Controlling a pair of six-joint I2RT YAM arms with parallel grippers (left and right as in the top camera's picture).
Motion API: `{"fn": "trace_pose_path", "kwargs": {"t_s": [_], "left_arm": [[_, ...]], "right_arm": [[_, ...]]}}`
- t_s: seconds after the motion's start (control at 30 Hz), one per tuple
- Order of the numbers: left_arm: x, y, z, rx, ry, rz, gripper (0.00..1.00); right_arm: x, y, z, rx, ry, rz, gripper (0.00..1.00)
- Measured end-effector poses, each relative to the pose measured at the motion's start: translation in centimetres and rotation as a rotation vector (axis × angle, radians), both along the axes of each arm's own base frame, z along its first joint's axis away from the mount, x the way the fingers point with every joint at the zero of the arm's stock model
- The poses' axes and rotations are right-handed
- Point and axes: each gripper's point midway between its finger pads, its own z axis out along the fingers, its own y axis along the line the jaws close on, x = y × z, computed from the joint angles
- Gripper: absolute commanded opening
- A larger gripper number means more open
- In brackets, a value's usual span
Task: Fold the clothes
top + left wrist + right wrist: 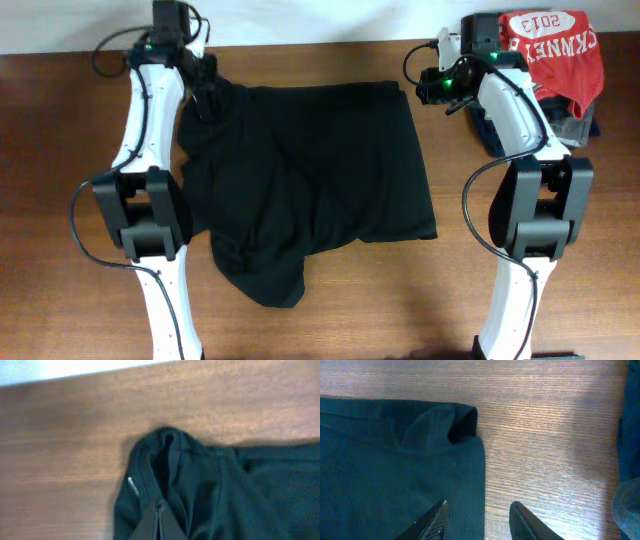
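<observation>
**Overhead view.** A large, plain black soft-fabric shirt [310, 170] lies spread at the centre of the brown wooden table [330, 320], between the two white-and-black arms. Its outline is uneven, with a lobe of cloth reaching toward 7 o'clock.

**Left gripper** [210, 100] — at the shirt's 11 o'clock corner. In the left wrist view its fingers [150, 527] are pressed together with no gap between them. They are closed on nothing, above a bunched fold of the shirt.

**Right gripper** [437, 85] — just off the shirt's 1 o'clock corner. In the right wrist view its jaws stand wide apart and hold nothing. One finger [435, 520] is over the black cloth and the other is over bare wood, with the shirt's side edge running between them.

**Other items.** At 2 o'clock on the table, well apart from the black shirt, a red printed shirt [555, 45] lies over folded grey and navy garments [575, 125].
</observation>
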Motion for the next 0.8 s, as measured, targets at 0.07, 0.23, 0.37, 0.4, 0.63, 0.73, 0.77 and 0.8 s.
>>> {"fn": "trace_pose_path", "kwargs": {"t_s": [0.07, 0.23, 0.37, 0.4, 0.63, 0.73, 0.77, 0.8], "left_arm": [[0.2, 0.0, 2.0, 0.0, -0.026, -0.001, 0.14], [-0.9, -0.1, 1.6, -0.006, 0.029, -0.005, 0.41], [-1.6, -0.6, 0.0, -0.025, 0.084, -0.017, 0.43], [-1.8, -0.7, -0.6, -0.029, 0.1, -0.019, 0.43], [-2.5, -1.1, -6.0, -0.042, 0.213, -0.027, 0.43], [-2.7, -1.1, -7.2, -0.042, 0.235, -0.027, 0.43], [-2.7, -1.1, -7.5, -0.042, 0.241, -0.027, 0.43], [-2.8, -1.1, -7.7, -0.042, 0.244, -0.027, 0.43]], "right_arm": [[0.0, 0.1, 0.0, 0.004, 0.001, 0.002, 0.44], [0.0, 0.2, 0.0, 0.01, 0.001, 0.006, 0.44], [0.0, 0.2, 0.0, 0.011, 0.001, 0.006, 0.44], [0.0, 0.2, 0.0, 0.011, 0.001, 0.006, 0.44], [-0.1, 0.2, 0.0, 0.011, 0.005, 0.006, 0.44], [-0.3, 0.2, -0.1, 0.011, 0.012, 0.006, 0.44], [-0.3, 0.2, -0.1, 0.011, 0.013, 0.006, 0.44], [-0.3, 0.2, -0.1, 0.011, 0.014, 0.006, 0.44]]}}
